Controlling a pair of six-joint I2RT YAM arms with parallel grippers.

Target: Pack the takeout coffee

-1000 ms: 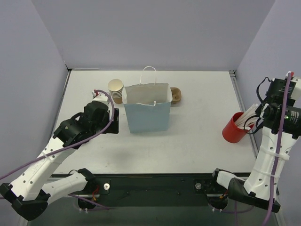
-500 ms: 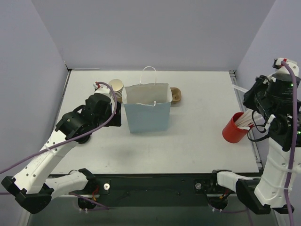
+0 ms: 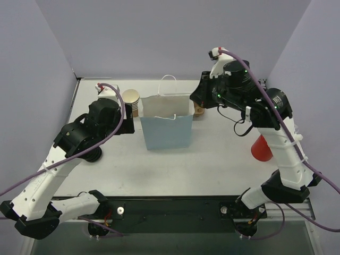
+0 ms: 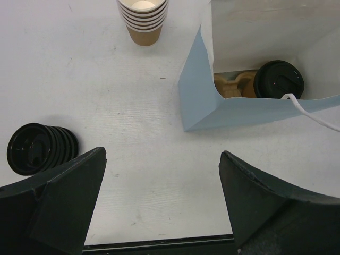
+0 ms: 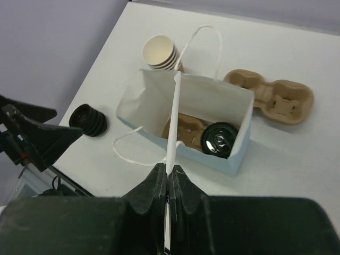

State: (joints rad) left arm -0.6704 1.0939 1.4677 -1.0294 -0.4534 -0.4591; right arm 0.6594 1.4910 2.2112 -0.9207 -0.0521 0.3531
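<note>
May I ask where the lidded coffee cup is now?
The lidded cup sits inside the blue bag, in the pulp tray, right side in the left wrist view.

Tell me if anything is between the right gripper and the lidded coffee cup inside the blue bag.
Nothing visible blocks it. The right gripper holds a white straw above the bag, whose mouth stands open over the lidded cup sitting in its tray.
</note>
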